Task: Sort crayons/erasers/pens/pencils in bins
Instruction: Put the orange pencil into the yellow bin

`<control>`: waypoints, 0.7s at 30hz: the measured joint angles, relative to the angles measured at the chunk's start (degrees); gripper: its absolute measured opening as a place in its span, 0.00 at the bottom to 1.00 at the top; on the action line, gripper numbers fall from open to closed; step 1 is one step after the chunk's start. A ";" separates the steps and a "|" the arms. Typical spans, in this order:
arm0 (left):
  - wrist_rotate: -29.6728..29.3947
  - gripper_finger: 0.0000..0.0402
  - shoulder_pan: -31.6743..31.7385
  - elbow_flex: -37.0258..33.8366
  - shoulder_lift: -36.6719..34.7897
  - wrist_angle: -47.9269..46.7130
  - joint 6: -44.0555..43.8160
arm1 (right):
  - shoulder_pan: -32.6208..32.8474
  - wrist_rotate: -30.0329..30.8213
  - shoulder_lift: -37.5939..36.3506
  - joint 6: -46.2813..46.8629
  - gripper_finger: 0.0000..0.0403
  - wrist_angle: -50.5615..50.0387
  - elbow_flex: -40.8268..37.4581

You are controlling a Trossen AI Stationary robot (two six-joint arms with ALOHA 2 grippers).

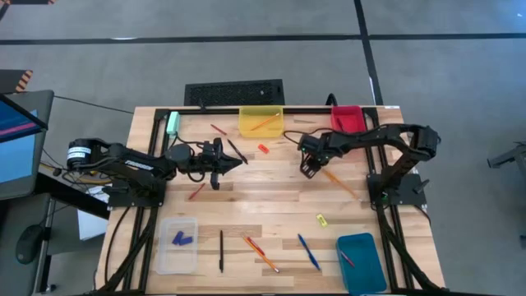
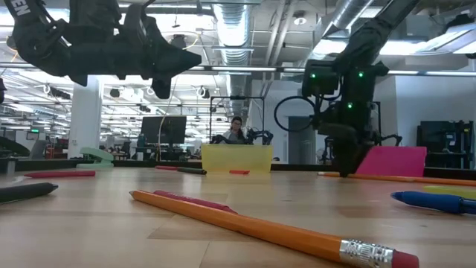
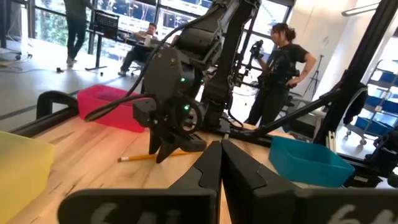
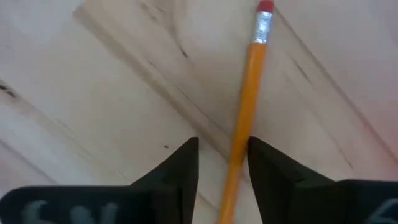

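Pencil (image 4: 247, 118), long orange, red eraser tip

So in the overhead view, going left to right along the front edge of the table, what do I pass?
Clear bin holding blue erasers → black pen → orange pencil → blue pen → teal bin.

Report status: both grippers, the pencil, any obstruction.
Right gripper open, straddling the pencil flat on the table. Left gripper shut, empty, hovering mid-table. Nothing blocking.
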 joint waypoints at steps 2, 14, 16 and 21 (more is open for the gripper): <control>0.00 0.00 0.00 0.00 0.00 0.00 0.04 | 0.32 0.01 0.03 0.46 0.33 0.77 0.00; -0.02 0.00 0.00 0.02 0.00 -1.88 -0.05 | -0.21 -0.02 2.57 3.74 0.18 0.06 0.22; -0.04 0.00 0.00 0.02 0.00 -2.39 -0.66 | 0.13 0.00 3.47 3.58 0.17 -0.14 0.33; -0.11 0.03 0.04 0.04 0.00 -2.82 -4.04 | 1.29 0.24 3.15 2.91 0.14 0.71 0.16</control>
